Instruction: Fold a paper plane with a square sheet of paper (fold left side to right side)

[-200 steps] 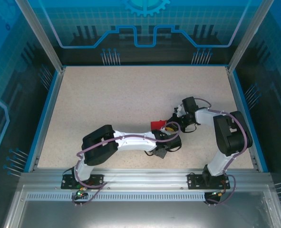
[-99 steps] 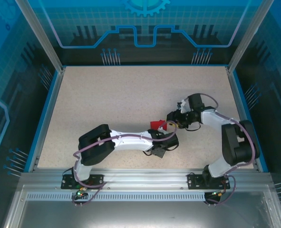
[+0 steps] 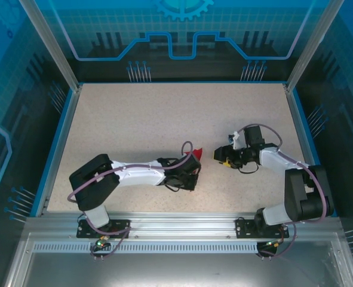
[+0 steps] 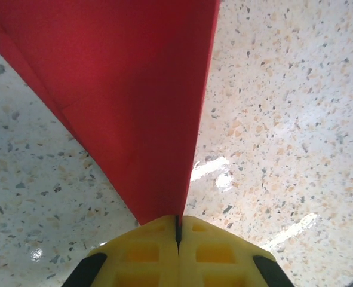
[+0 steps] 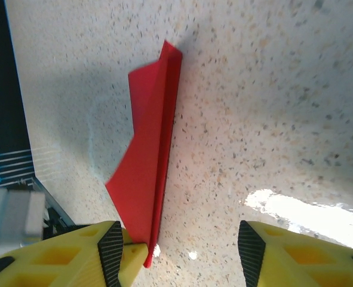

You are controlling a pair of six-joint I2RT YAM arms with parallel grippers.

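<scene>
At the near edge of the counter [image 3: 152, 113] the two arms were bolted side by side. The left arm [image 3: 125, 176] lay low and reached rightwards, and the right arm [image 3: 284, 164] bent round and reached leftwards. Towards the middle of the counter the left tool [image 3: 190, 165] was clamped fully shut on the paper plane [image 3: 195, 156], which from overhead looked like a small red point poking out past the tool. The left wrist view told more. Its two yellow fingers [image 4: 141, 254] pressed together with no gap, and the red paper was pinched in the seam between them, widening away over the speckled surface with a crease along its left side. Just to the right, the right tool [image 3: 219, 157] had its jaws apart and held nothing. In its own wrist view the fingers [image 5: 74, 257] stood wide at the lower corners, and beyond them the plane showed as a slim folded dart with a soft shadow to its left. There its near tip seemed to meet the left-hand finger, but overhead a strip of counter separated them. The counter ran on behind to a blue patterned back wall [image 3: 182, 42].
</scene>
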